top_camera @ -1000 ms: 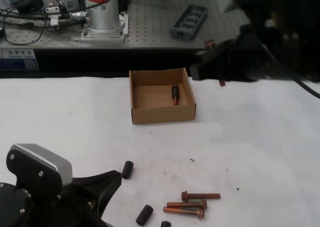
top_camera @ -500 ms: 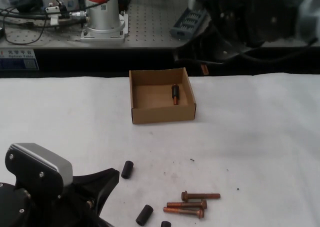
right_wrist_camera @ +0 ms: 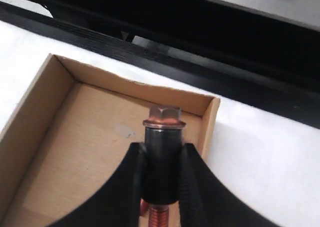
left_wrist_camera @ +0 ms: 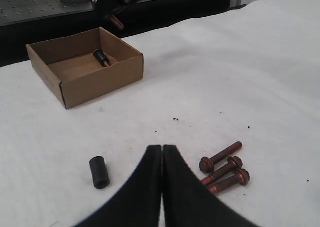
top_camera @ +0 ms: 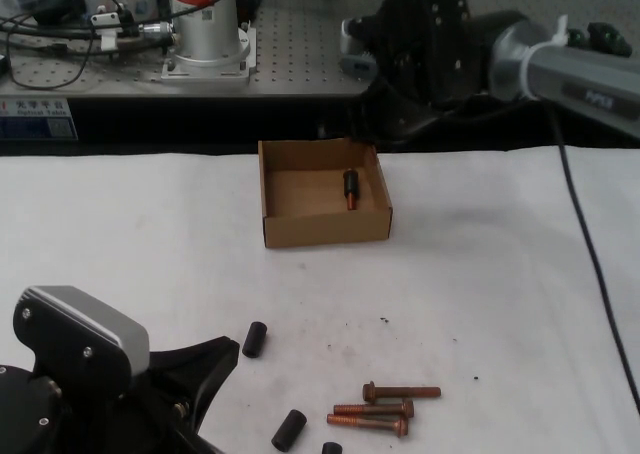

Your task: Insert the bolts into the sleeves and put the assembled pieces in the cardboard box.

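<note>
The right arm's jaws have been swinging in from two o'clock and are now hanging over the cardboard box (top_camera: 325,229), gripping an assembled piece (right_wrist_camera: 162,137): dark sleeve, coppery bolt head sticking out. A drop looks close. A finished piece (top_camera: 350,189) is lying inside, toward three o'clock. The left arm's jaws are pressed together, empty.

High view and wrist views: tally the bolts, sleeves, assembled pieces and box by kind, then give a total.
cardboard box: 1
loose bolts: 3
loose sleeves: 3
assembled pieces: 2, one in the cardboard box, one in the right gripper
Total: 9
</note>
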Controlling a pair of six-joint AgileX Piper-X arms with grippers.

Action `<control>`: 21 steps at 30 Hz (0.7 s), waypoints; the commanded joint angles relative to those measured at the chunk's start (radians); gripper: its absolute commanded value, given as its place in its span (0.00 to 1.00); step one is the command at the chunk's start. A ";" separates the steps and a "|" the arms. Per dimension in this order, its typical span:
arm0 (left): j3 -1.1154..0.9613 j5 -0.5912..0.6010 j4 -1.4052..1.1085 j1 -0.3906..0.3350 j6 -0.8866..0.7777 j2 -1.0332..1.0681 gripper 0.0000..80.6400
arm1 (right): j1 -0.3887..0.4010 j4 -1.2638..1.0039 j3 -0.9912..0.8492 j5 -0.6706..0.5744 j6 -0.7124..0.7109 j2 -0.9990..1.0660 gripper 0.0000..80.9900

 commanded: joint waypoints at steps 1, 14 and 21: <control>-0.007 -0.016 -0.014 0.001 0.011 -0.007 0.01 | -0.008 -0.006 -0.028 -0.036 0.001 0.024 0.07; -0.007 -0.016 -0.014 0.001 0.014 -0.007 0.01 | -0.002 -0.057 -0.023 -0.091 0.001 0.049 0.01; -0.007 -0.016 -0.014 0.001 0.014 -0.007 0.01 | 0.002 -0.061 -0.023 -0.127 0.011 0.049 0.38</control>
